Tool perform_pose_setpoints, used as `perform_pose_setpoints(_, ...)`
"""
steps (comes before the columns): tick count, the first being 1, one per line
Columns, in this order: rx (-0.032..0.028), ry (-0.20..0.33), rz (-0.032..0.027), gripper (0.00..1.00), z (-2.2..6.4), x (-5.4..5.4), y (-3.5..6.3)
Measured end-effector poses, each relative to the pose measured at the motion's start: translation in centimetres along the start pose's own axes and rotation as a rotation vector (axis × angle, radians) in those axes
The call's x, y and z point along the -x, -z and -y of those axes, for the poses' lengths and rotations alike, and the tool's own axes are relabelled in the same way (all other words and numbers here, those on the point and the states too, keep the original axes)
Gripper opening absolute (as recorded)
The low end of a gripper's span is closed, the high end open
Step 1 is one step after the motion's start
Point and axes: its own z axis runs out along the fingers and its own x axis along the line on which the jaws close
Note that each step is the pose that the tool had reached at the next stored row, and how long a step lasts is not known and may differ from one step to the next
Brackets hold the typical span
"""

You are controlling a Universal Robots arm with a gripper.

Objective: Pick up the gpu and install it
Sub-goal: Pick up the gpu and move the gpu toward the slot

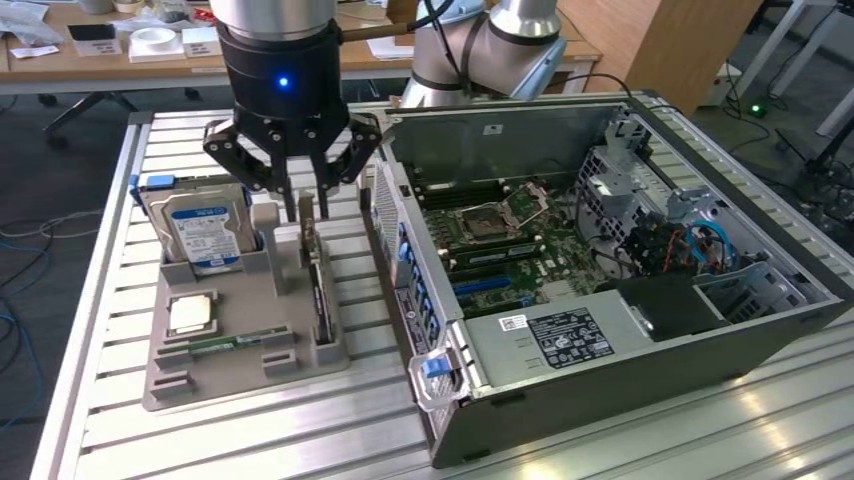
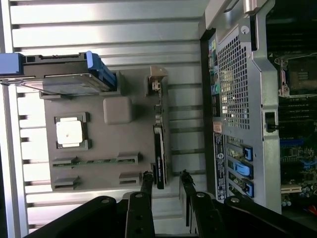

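Slatted metal table (image 1: 94, 400), desks (image 1: 40, 62) behind; gripper (image 1: 306, 212) over grey holder (image 1: 227, 375), fingers (image 2: 146, 184) apart, straddling gpu (image 2: 159, 153) end, nothing clamped. It stands on edge in slot along holder's edge beside case (image 1: 747, 330). Judgement: centre gpu between fingers, descend straight. Wrist view shows gpu nearer one finger; exterior view shows height above it

The gripper (image 1: 304, 210) hangs over one side of a grey tray (image 1: 234, 378) on the slatted tabletop (image 1: 267, 440). Its fingers (image 1: 286, 200) stand apart, one on each side of the top edge of the gpu (image 1: 320, 290), which stands on edge in the tray. At the exterior view's left a hard drive (image 1: 200, 232) stands upright; nearer lie a processor (image 1: 194, 315) and a memory stick (image 1: 220, 343). At the exterior view's right, just beside the tray, sits an open case (image 1: 747, 345).
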Motion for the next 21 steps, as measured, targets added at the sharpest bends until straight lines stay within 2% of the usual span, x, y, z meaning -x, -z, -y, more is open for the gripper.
perform_pose_setpoints(21, 0.0000, 0.000, 0.0000, 0.36, 0.11, -0.1, -3.80)
